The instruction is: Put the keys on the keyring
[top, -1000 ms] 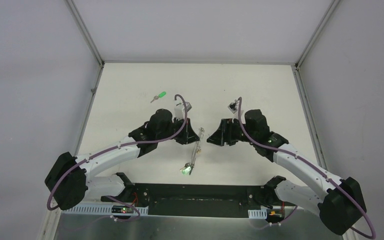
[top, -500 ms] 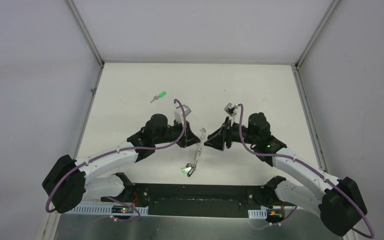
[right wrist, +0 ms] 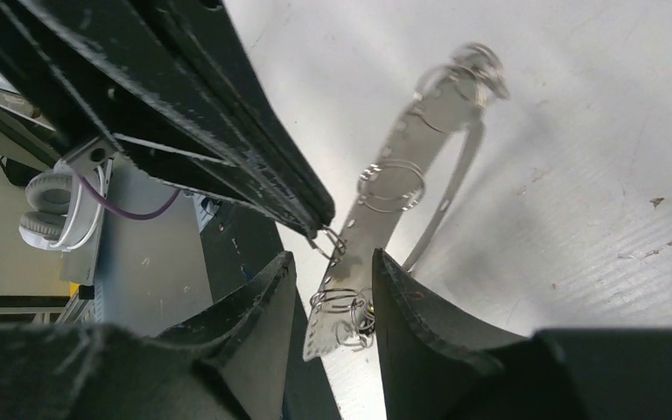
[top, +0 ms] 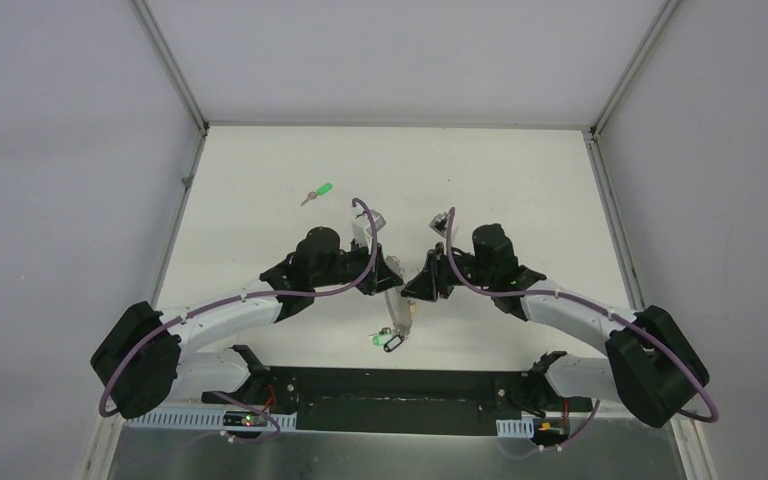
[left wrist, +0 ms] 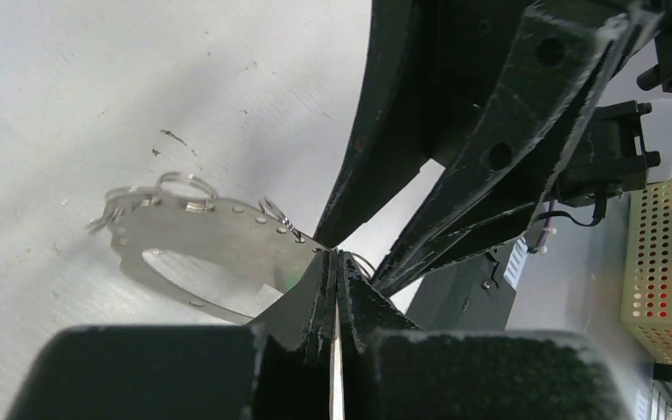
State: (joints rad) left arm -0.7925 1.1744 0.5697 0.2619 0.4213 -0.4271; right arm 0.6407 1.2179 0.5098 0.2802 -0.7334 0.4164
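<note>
The keyring is a thin grey metal loop hanging between my two grippers, with green and black tags dangling at its lower end. My left gripper is shut on a small wire ring of it; in the left wrist view its tips pinch the edge of the keyring. My right gripper is open, and in the right wrist view its jaws straddle the keyring's lower end without touching. The bright green key lies alone on the table at the far left. I cannot make out the yellow-tan key.
The black base plate runs along the near edge between the arm bases. Metal frame posts and grey walls bound the white table. A perforated bin shows off the table in the left wrist view.
Both grippers have closed in on each other over the table's middle. The right gripper swung left until its jaws straddle the keyring. The dangling tags shifted slightly right.
</note>
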